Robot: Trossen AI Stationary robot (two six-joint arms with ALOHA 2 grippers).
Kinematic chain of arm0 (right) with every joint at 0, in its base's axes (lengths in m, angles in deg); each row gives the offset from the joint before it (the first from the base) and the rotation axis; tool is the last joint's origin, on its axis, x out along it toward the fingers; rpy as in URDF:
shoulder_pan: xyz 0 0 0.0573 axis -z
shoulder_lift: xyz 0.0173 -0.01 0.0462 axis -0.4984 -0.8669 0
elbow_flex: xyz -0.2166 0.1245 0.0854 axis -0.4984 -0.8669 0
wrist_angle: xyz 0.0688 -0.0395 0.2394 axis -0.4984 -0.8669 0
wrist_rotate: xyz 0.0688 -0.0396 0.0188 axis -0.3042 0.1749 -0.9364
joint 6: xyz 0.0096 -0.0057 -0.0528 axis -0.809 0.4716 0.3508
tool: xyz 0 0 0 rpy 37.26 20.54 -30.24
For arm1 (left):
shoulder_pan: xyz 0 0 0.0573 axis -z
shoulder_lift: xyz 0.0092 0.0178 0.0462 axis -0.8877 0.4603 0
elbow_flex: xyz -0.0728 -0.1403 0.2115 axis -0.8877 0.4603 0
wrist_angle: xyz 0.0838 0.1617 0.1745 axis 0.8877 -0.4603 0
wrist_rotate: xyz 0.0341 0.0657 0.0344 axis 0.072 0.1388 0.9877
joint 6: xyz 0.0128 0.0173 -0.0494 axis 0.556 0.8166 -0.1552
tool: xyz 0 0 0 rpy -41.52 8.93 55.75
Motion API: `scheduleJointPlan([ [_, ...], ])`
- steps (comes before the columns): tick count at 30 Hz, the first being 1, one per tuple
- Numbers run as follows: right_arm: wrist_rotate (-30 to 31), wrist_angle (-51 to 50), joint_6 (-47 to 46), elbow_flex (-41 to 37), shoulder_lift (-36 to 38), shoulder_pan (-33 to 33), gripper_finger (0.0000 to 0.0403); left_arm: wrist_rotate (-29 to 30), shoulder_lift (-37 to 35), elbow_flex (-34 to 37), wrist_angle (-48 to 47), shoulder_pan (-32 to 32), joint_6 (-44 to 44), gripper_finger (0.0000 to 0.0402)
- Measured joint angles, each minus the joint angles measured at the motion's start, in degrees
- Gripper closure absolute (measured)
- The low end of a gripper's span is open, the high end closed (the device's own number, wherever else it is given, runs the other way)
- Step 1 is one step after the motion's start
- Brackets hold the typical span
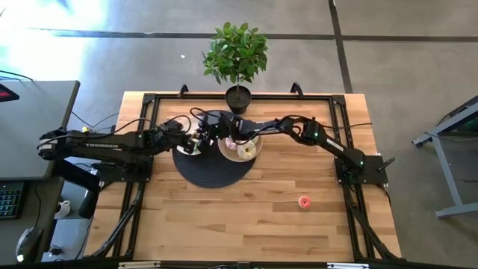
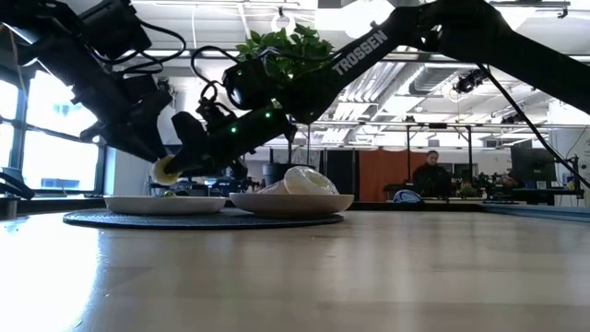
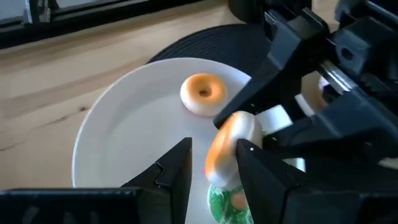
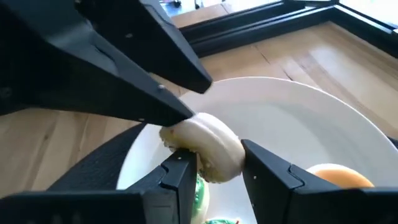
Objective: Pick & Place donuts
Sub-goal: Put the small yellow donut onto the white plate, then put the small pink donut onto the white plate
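A yellow donut (image 3: 231,149) is gripped by the right gripper over the plate (image 3: 124,130) (handover, seemingly); the pink donut (image 1: 304,202) is left.

Bright daylight, floor (image 1: 45,45) glare top-left; low view backlit, pics sharp.

Both arms are dark, boxy and angular, with loose black cables looped along their joints. White block lettering runs along the left arm (image 1: 97,143) and the right arm (image 2: 369,46), where small green lights glow near the wrist
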Motion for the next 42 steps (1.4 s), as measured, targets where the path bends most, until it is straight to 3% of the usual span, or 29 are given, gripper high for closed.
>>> scheduleJointPlan([
  [9, -0.9, -0.6, -1.2, 0.0, 0.1, -0.1, 0.0284, 6.9, 1.4, -0.1, -6.4, 0.0, -4.4, 0.0275],
  [19, 3.0, -1.2, -3.8, 0.0, 0.1, 0.3, 0.0284, 0.3, 1.5, -0.1, -0.4, 0.0, -4.5, 0.0275],
  [23, -2.5, 0.0, -6.1, 0.0, 0.1, 1.0, 0.0284, 0.1, 1.5, 0.0, 0.1, 0.0, -3.5, 0.0275],
  [28, -3.1, -0.2, -6.2, 0.0, 0.1, 1.0, 0.0284, -0.2, 1.5, -0.1, -0.6, 0.0, -3.5, 0.0275],
  [35, -8.3, -1.8, -7.1, 0.0, 0.1, 0.8, 0.0284, 6.6, 1.5, 0.0, -7.3, 0.0, -7.3, 0.0275],
  [42, -6.7, -0.9, -6.9, 0.0, 0.1, 1.4, 0.0284, 2.6, 0.8, 0.0, -5.6, 0.0, -7.3, 0.0275],
])
